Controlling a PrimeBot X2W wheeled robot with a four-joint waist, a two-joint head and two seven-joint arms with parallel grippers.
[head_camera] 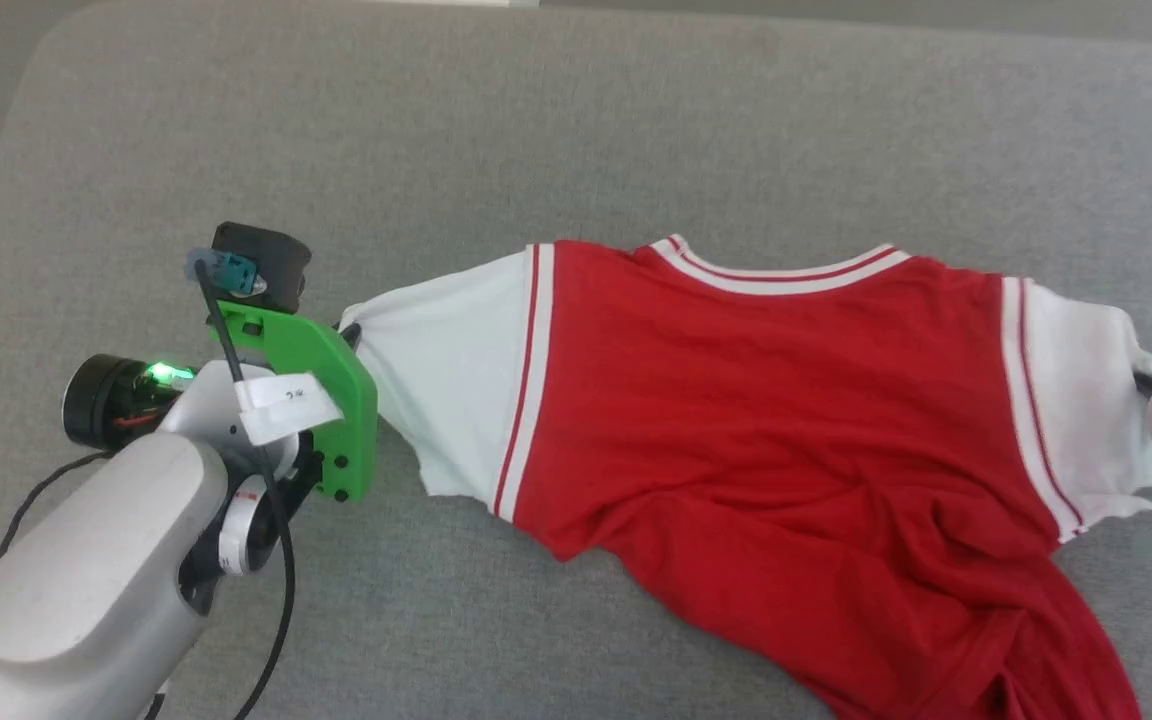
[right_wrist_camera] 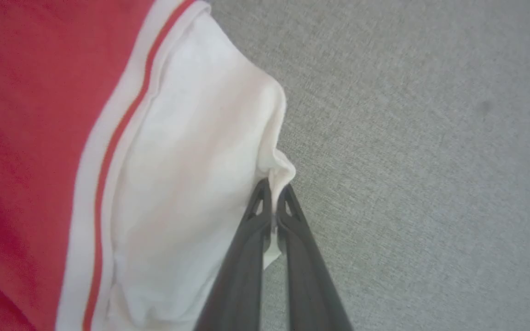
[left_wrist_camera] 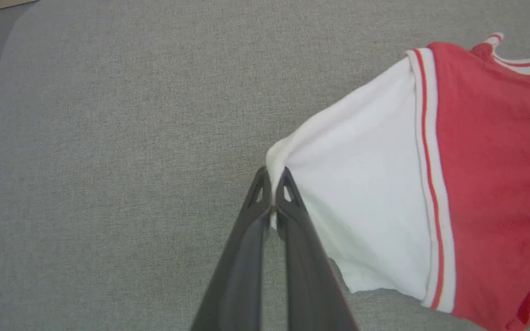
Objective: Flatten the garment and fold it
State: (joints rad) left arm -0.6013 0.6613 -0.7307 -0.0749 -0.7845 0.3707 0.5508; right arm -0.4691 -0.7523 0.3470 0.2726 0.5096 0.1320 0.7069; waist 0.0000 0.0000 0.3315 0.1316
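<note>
1. The left tool (left_wrist_camera: 272, 177), two long dark fingers, is recorded as clenched on the outer tip of one white sleeve (left_wrist_camera: 366, 202). White cloth is pinched between the fingertips.
2. The right tool (right_wrist_camera: 274, 186) is likewise clamped on the edge of the other white sleeve (right_wrist_camera: 191, 184), and a small tuft of cloth is seen above the fingertips.
3. Between the two tools, the red soft-fabric T-shirt with white short sleeves (head_camera: 736, 420) is spread on the grey woven-fabric surface (head_camera: 536, 120). It lies right of centre in the head view, with its lower part running off the bottom edge.
4. Progress, as judged:
   - Flattening is under way.
   - The shoulder line and chest are drawn out fairly smooth.
   - The lower body (head_camera: 986, 620) is creased and gathered into folds toward the near right.
   - No fold has been made, so the rest of the flattening and all of the folding are left.
5. Orientation:
   - The red-white striped collar (head_camera: 776, 265) points to the far side of the surface.
   - The hem end is directed toward the robot and to its right.
   - The collar-to-hem long axis therefore runs far-to-near, slanted rightward.
   - The sleeve-to-sleeve line lies left-right across the head view, sagging slightly at the ends.
</note>
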